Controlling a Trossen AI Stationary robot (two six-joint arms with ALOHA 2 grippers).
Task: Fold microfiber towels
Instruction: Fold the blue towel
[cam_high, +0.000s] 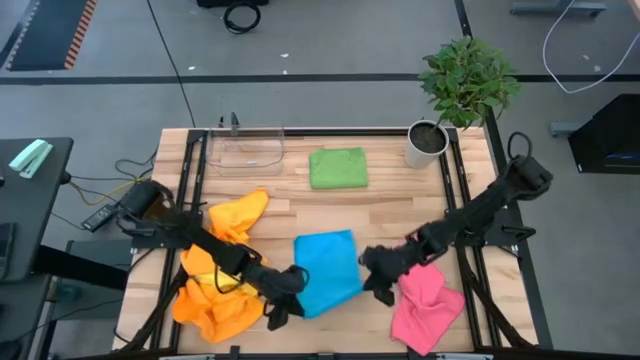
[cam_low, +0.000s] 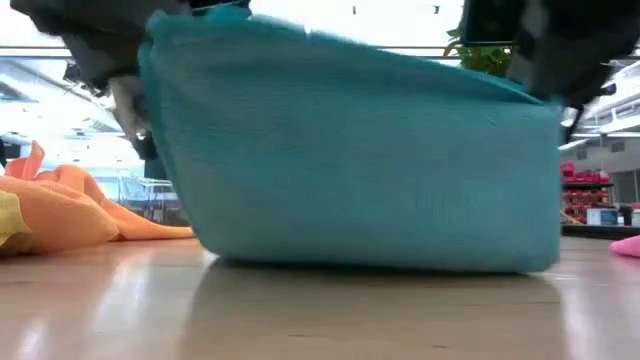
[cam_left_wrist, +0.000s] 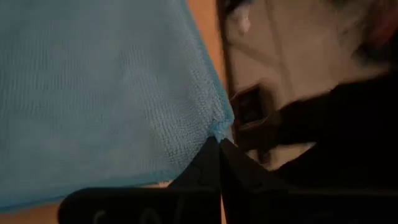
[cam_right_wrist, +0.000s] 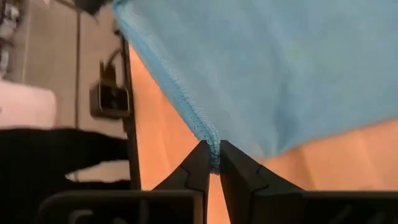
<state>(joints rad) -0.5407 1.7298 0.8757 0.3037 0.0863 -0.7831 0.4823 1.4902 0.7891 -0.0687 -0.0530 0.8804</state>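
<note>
Blue towel (cam_low: 360, 160) pinched between left pincer (cam_left_wrist: 219, 144) and right pincer (cam_right_wrist: 213, 155).

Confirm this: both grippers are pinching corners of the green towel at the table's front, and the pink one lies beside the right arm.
Not green. Both the left gripper and right gripper pinch the blue towel, as the high view shows. The green towel lies folded at the back. The pink towel does lie beside the right arm.

Two black jointed arms (cam_high: 200, 240), tapered dark fingers (cam_right_wrist: 193, 171)
</note>
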